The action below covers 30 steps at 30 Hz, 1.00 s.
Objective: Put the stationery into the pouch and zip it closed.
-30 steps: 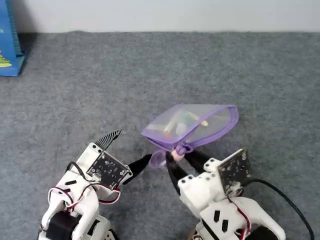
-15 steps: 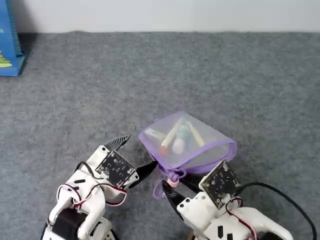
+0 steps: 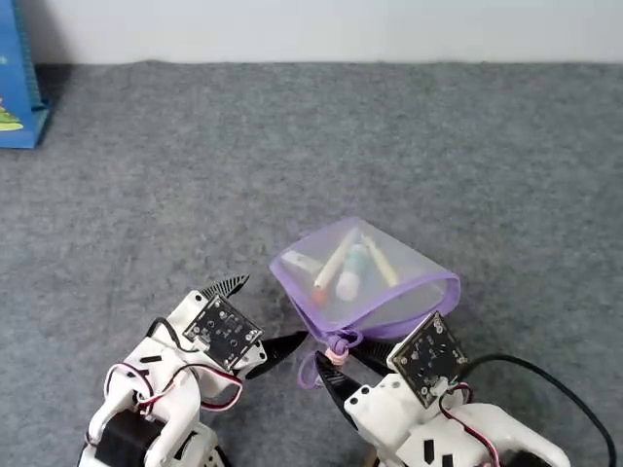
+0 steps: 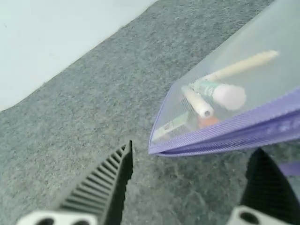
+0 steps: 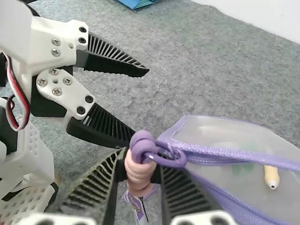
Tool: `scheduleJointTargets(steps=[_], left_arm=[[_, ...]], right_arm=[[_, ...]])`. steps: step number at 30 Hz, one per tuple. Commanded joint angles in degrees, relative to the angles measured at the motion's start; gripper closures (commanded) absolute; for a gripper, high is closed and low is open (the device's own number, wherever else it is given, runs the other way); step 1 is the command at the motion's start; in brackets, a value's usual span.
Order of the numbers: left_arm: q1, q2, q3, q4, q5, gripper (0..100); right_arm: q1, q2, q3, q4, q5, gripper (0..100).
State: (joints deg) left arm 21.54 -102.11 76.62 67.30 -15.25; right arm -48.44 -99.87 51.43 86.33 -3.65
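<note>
Pouch (image 3: 365, 282): see-through with purple trim; we see its zipper edge held up off the grey mat (image 3: 438, 146), lower centre-right of the high view, just ahead of both arms.
Right gripper (image 5: 140, 158): fingers clamped on the zipper pull (image 5: 141, 146), a purple knot over a pink bead, at the pouch corner nearest the arms.
Left gripper (image 3: 259, 315): spread wide and holding nothing. One fingertip sits just beside that same corner; we cannot tell if it touches.
Zipper (image 5: 225, 157): the purple band reads as split into two edges along the stretch we can see, with the pull at one end. We judge it still open, though the far end is not clear enough to confirm.
Stationery (image 3: 346, 268): pencil-like sticks and a capped tube, all inside the pouch. We see nothing loose on the mat.
Progress: we judge loading done and zipping not yet done. What is left is likely to draw the pull along and close the pouch.
Writing: none on the pouch that we can read. The blue box (image 3: 15, 83) at the upper left edge carries printed graphics, too small to read.
</note>
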Motion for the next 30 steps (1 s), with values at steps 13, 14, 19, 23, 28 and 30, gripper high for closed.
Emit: scheduleJointTargets(steps=[13, 14, 19, 23, 28, 30], left_arm=[[1.0, -0.1, -5.1, 1.3, 0.5, 60], [1.8, -0.1, -4.4, 0.5, 0.5, 60], [6.2, -0.1, 1.2, -4.9, 2.9, 60], [6.8, -0.1, 3.6, -9.3, 5.8, 61], [7.2, -0.1, 3.8, -10.8, 5.8, 65], [9.1, -0.1, 3.9, -10.5, 5.8, 67]], right_arm=[[-0.3, 0.6, -3.5, -0.2, 0.4, 99.1], [-0.3, 0.5, -3.5, -0.3, 0.4, 99.1], [-0.4, 0.4, -3.5, -0.1, 0.3, 99.1], [-0.4, 0.3, -3.5, 0.2, 0.0, 99.1], [-3.6, 0.3, -3.5, 0.3, -1.5, 99.1], [-6.5, 0.3, -3.5, 0.3, -2.7, 99.1]])
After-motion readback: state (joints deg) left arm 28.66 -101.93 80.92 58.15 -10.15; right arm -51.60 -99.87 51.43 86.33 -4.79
